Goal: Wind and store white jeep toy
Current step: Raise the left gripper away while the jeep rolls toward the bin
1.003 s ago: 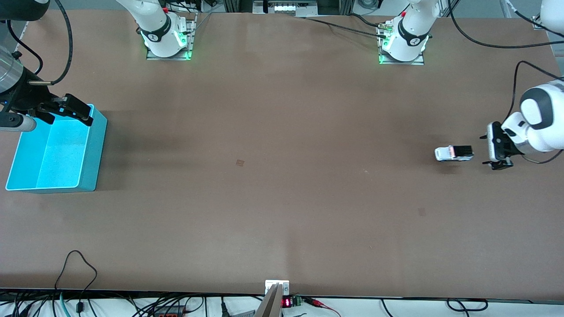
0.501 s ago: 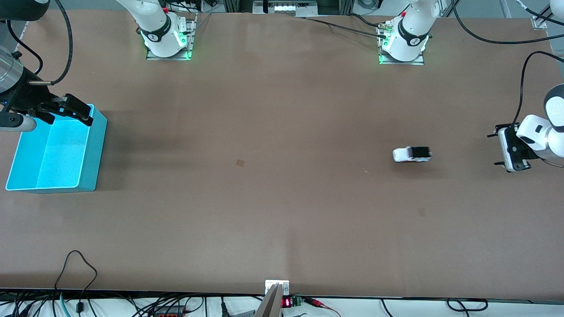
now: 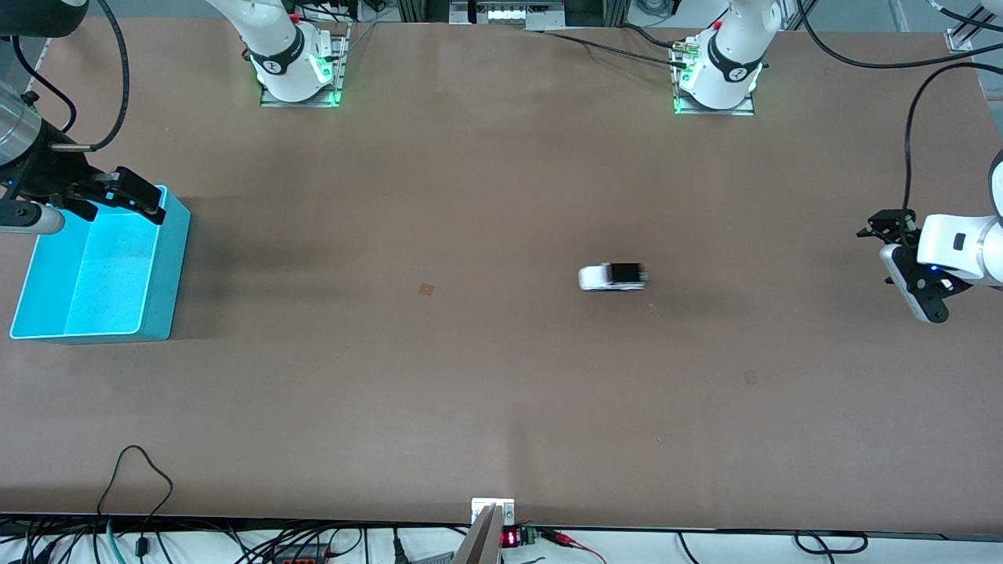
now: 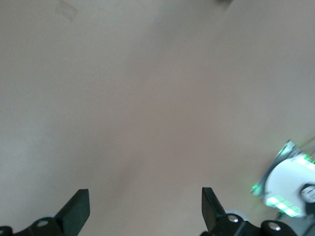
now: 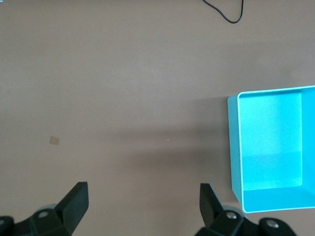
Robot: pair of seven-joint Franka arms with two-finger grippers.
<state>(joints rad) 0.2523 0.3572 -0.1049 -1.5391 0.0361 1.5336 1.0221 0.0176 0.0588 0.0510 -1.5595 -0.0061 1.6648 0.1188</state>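
The white jeep toy (image 3: 612, 276), with a black rear top, stands on the bare brown table near the middle, blurred by motion. No gripper touches it, and only its edge shows at the top of the left wrist view. My left gripper (image 3: 878, 229) is open and empty, up over the table's edge at the left arm's end, well apart from the jeep; its view (image 4: 145, 206) shows only bare table between the fingers. My right gripper (image 3: 129, 196) is open and empty, held in the air over the rim of the cyan bin (image 3: 168, 258). The bin is empty and also shows in the right wrist view (image 5: 234, 147).
The right arm's base (image 3: 294, 70) and the left arm's base (image 3: 717, 78) stand along the table's edge farthest from the front camera. A small tan mark (image 3: 426, 290) lies on the table. A black cable loop (image 3: 137, 470) lies at the edge nearest the camera.
The jeep has rolled along the table from beside the left gripper toward the right arm's end. The left gripper has drawn back and turned. The right arm has not moved.
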